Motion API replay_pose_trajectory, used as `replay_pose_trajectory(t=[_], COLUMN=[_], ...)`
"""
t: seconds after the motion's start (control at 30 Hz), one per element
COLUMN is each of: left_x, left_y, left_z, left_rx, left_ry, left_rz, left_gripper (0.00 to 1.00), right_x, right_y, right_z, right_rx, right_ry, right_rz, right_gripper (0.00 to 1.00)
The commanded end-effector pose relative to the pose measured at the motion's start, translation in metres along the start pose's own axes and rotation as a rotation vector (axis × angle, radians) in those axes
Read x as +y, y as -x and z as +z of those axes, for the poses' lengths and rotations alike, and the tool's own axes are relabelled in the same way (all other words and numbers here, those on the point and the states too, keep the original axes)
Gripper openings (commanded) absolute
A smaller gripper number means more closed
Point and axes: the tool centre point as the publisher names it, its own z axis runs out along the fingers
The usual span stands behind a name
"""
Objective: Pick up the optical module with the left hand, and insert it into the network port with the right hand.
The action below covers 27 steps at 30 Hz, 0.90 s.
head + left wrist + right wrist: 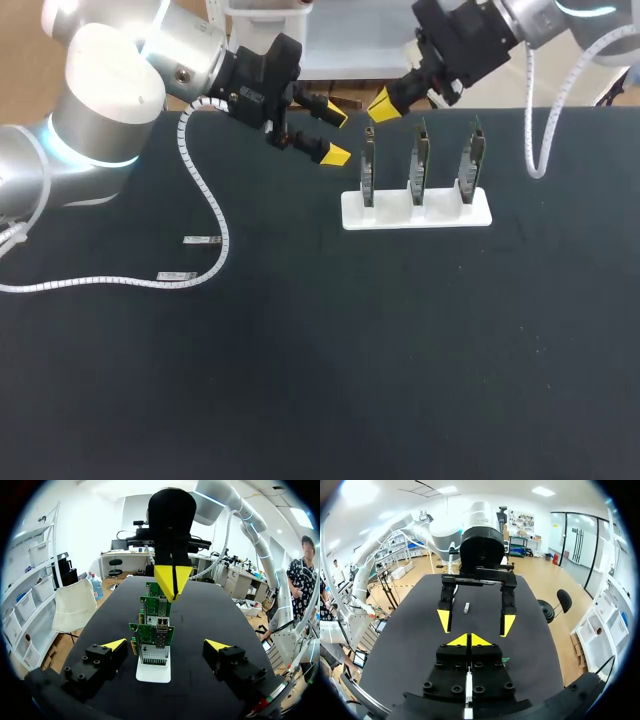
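Two small silver optical modules [202, 240] [177, 276] lie on the black table at the left, beside my left arm's white cable. One module [466, 608] also shows in the right wrist view, far ahead beyond both grippers. My left gripper [335, 133] hangs open and holds nothing, left of the white stand [415, 212] with its three upright green port boards [420, 160]. In the left wrist view the nearest board [151, 639] stands just ahead of the left gripper [166, 645]. My right gripper [383, 103] is shut above the leftmost board, and nothing shows between its tips [469, 640].
The white coiled cable [205, 200] of my left arm trails over the table's left part. Another white cable [535, 140] hangs from my right arm at the back right. The two grippers face each other closely above the stand's left end.
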Motion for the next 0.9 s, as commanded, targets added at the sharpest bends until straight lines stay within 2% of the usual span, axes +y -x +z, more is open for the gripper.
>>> replay_pose_trajectory(t=[0.03,0.27,0.9], left_x=[0.002,0.002,0.002], left_y=[0.0,0.0,0.0], left_z=[0.0,0.0,0.0], left_rx=[0.002,0.002,0.002], left_ry=[-0.004,-0.004,-0.004], left_rz=[0.001,0.001,0.001], left_gripper=[1.0,1.0,1.0], right_x=[-0.009,-0.009,-0.01], right_y=[-0.002,-0.009,-0.009], right_z=[0.002,0.007,0.017], right_rx=[0.002,0.013,0.019], right_ry=[0.014,0.016,0.028], right_rz=[0.008,0.029,0.044], right_gripper=[0.0,0.0,0.0])
